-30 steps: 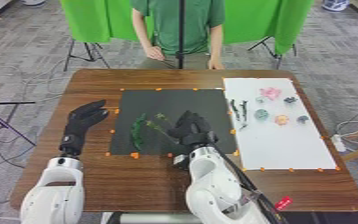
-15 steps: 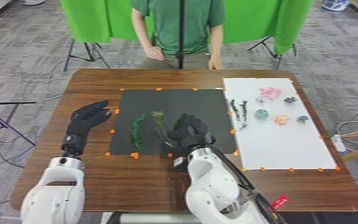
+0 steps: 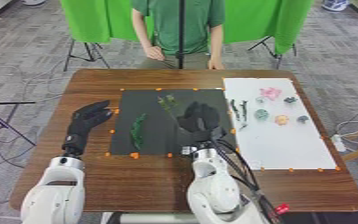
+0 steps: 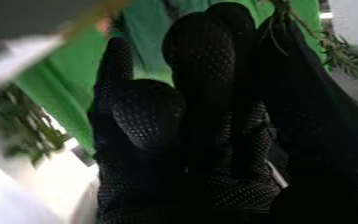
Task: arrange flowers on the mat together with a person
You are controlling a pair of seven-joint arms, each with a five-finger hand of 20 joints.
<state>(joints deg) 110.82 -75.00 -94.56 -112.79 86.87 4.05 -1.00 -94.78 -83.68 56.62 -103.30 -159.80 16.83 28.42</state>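
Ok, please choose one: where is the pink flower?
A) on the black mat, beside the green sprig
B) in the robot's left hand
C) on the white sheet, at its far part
C: the pink flower lies on the white sheet, farther from the robot than the peach flower.

Green sprig on black mat

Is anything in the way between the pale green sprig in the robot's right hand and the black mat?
Nothing visible stands between the pale green sprig in the right hand and the black mat beneath. A dark green leafy stem lies on the mat, off to the left.
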